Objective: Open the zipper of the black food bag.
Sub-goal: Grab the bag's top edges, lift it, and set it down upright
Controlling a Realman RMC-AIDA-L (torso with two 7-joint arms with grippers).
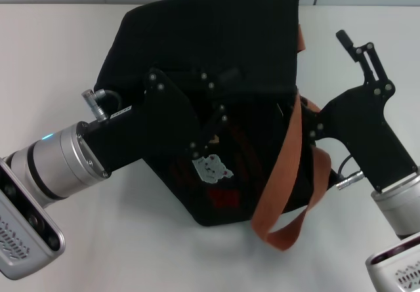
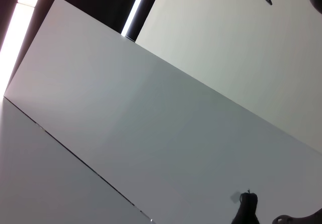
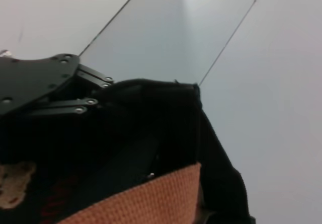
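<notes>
Bare white table (image 1: pixel 59 56) is seen in the left of the frame. The left pincer (image 1: pixel 213 118) is laid over the black food bag (image 1: pixel 216 36) at frame centre; its grip cannot be told. An orange-brown handle (image 1: pixel 289 167) is draped down the bag's front beside a bear patch (image 1: pixel 211 168). The right pincer (image 1: pixel 328 82) is spread open at the bag's right edge, nothing held.

The black food bag (image 1: pixel 216 75) lies on the table (image 1: pixel 52 56) between both grippers (left gripper (image 1: pixel 213 118) over it, right gripper (image 1: pixel 308 118) beside).
</notes>
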